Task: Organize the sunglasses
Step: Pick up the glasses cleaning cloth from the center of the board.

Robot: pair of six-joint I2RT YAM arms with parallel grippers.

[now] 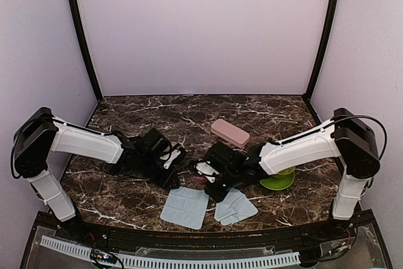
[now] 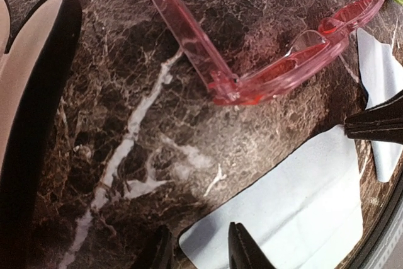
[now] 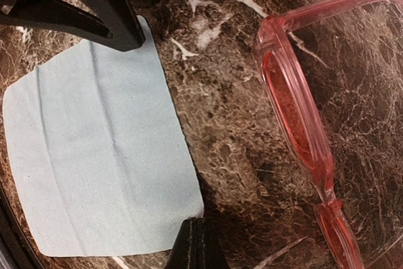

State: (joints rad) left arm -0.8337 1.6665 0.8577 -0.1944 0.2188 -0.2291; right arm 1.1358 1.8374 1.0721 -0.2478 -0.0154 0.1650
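Marble table (image 1: 126, 193): right gripper (image 3: 160, 133) shut beside pink sunglasses (image 3: 296, 105); left gripper (image 1: 171, 163) seemingly open.

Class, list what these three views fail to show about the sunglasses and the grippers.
- Black sunglasses: in no view; from above, the left gripper may cover them.
- Pink sunglasses: cut off by the edges of both wrist views; too small from above.
- Right gripper: cut by its wrist view's bottom edge.
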